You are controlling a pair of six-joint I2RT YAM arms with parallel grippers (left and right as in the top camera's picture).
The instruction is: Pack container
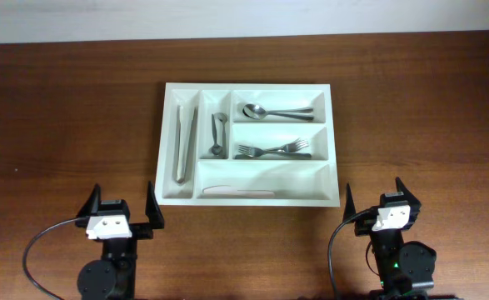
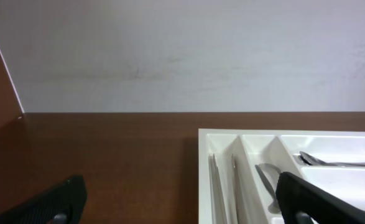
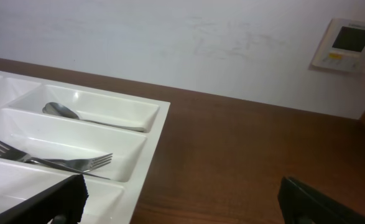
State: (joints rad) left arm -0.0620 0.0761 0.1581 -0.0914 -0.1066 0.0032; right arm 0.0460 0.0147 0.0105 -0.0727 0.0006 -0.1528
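The white cutlery tray, the container [image 1: 248,87], lies in the middle of the brown table. Its left upright slot holds metal tongs [image 1: 183,143]. The narrow slot beside it holds small spoons [image 1: 218,133]. The top right slot holds spoons [image 1: 273,112], the middle slot holds forks [image 1: 271,151], and the long bottom slot holds a white knife [image 1: 237,191]. My left gripper [image 1: 121,218] is open and empty, near the tray's front left corner [image 2: 207,140]. My right gripper [image 1: 383,211] is open and empty, off the tray's front right corner [image 3: 160,124].
A pale wall runs behind the table [image 1: 77,108]. A white wall control panel [image 3: 349,43] shows in the right wrist view. Black cables loop from both arm bases at the front edge.
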